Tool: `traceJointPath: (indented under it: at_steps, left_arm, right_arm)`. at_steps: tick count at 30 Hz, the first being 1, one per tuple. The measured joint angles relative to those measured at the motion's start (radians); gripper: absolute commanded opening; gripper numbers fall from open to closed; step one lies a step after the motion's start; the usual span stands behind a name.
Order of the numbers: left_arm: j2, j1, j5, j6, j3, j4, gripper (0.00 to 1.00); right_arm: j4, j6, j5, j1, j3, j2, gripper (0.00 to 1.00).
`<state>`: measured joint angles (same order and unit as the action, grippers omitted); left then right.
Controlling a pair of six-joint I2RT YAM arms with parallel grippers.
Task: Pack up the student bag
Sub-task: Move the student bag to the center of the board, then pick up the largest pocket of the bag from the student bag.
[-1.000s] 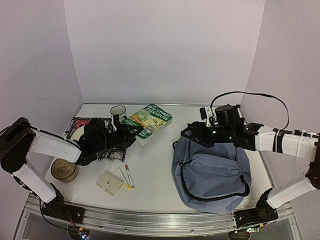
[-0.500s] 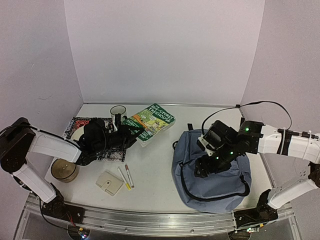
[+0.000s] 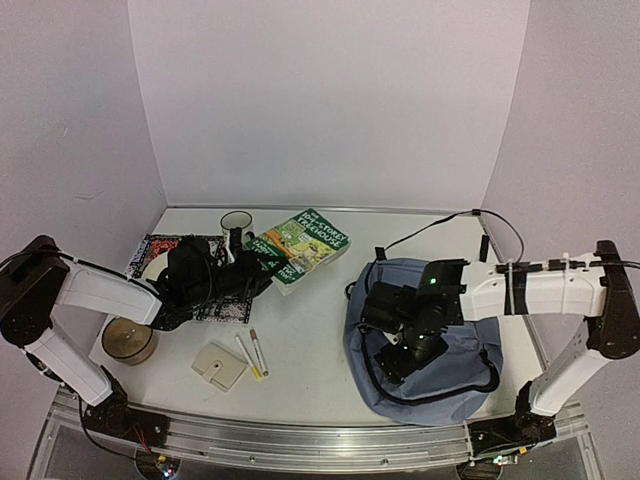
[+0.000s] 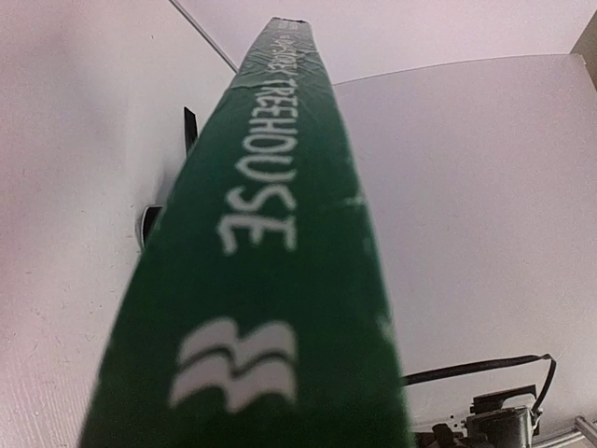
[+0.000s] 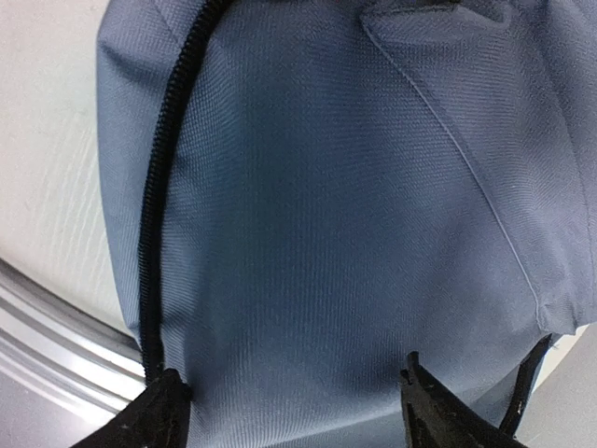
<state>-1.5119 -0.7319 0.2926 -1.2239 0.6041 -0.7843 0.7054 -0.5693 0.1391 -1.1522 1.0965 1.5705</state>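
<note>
**Right wrist view: fingers spread over the student bag point(image 5: 326, 187), book in the other arm's grip**

Your right gripper point(image 5: 298, 415) has its two black fingertips point(image 5: 163, 415) set wide apart, and nothing is pinched between them. Blue-grey bag fabric fills the gap and most of the frame above it. A black zipper point(image 5: 163, 187) runs down the bag's edge to the left-hand fingertip, and it looks closed along the stretch you can see. By the other tip a thin black strap point(image 5: 527, 383) hangs off the bag's corner. Past the zipper you see pale table and the metal rail point(image 5: 47, 336) at its near edge.

From the top external view, the bag lies flat on the right half of the table point(image 3: 310, 330), close to the front edge. The right arm reaches across it from the right, with its wrist above the bag's left-centre.

Your left gripper point(image 3: 258, 268) is closed on the near-left corner of the green book point(image 4: 270, 280). In the left wrist view the spine, lettered TREEHOUSE, runs straight out from the camera, and the fingers themselves are out of frame. The book sits at the back centre of the table, tilted, well apart from the bag with bare table between them.

Round the left arm you have:
- a mug point(image 3: 236, 221) just behind the book's left end
- a black-and-white patterned mat point(image 3: 160, 250) under the arm
- a round jar point(image 3: 128, 340) near the front left
- a cream wallet point(image 3: 219, 365) with two pens point(image 3: 250, 355) just beside it
</note>
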Motion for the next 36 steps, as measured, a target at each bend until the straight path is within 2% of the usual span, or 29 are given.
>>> traceJointPath:
  at_steps: [7, 12, 18, 22, 26, 32, 36]
  left_arm:
    - [0.037, 0.002, -0.001, 0.034, 0.000, 0.051, 0.00]
    - [0.089, 0.008, -0.011, 0.073, 0.000, 0.114, 0.00]
    - [0.145, 0.020, -0.027, 0.103, 0.000, 0.165, 0.00]
    - [0.168, 0.028, -0.036, 0.119, 0.000, 0.185, 0.00]
    - [0.192, 0.036, -0.043, 0.136, -0.003, 0.224, 0.00]
    - [0.215, 0.055, -0.042, 0.157, -0.012, 0.273, 0.00]
    - [0.215, 0.069, -0.037, 0.164, -0.012, 0.292, 0.00]
  right_arm:
    - [-0.030, 0.036, 0.068, 0.001, 0.073, 0.137, 0.00]
    - [-0.057, 0.087, 0.122, 0.039, 0.154, 0.204, 0.00]
    - [-0.143, 0.207, 0.177, 0.145, 0.284, 0.305, 0.00]
    - [-0.198, 0.289, 0.202, 0.217, 0.388, 0.371, 0.10]
    - [-0.235, 0.340, 0.206, 0.249, 0.455, 0.391, 0.35]
    - [-0.254, 0.344, 0.181, 0.199, 0.436, 0.323, 0.60]
    - [-0.246, 0.331, 0.157, 0.137, 0.358, 0.213, 0.70]
